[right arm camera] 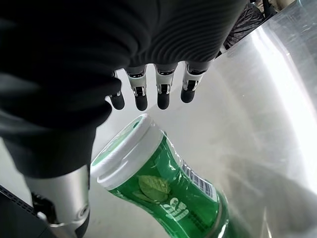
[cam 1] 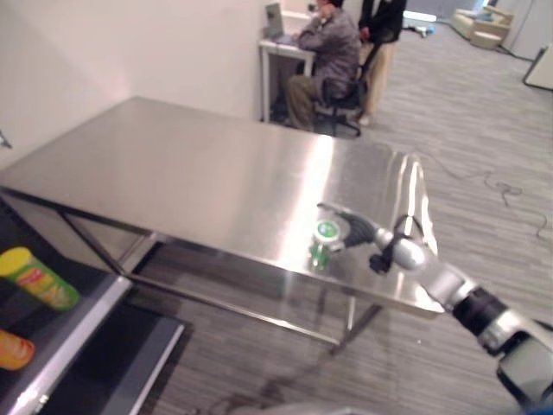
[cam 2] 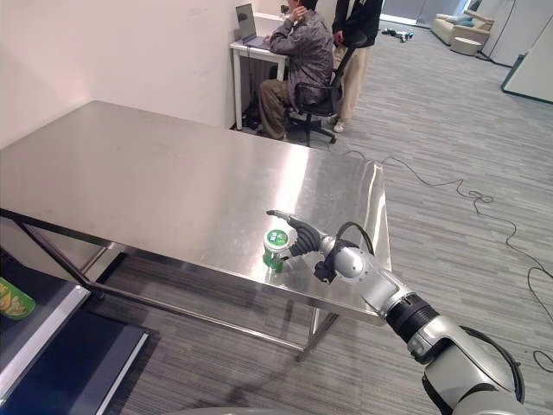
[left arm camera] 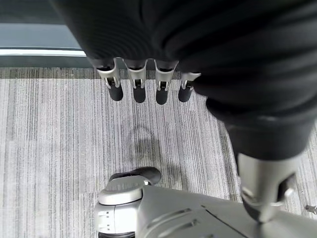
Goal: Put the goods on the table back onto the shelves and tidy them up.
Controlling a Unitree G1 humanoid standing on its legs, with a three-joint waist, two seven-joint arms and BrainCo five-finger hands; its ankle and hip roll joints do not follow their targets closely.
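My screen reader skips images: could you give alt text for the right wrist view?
The robot's right hand hovers open just beside a small green plastic jar with a white lid, standing on a shiny steel table.

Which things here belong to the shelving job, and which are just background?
Job:
- green bottle with white lid, upright near the steel table's front edge
- right robot hand, open beside the bottle, fingers not closed on it
- shelf with a yellow-green can

Background:
- left robot hand, open above the floor
- seated person at a small desk
- standing person
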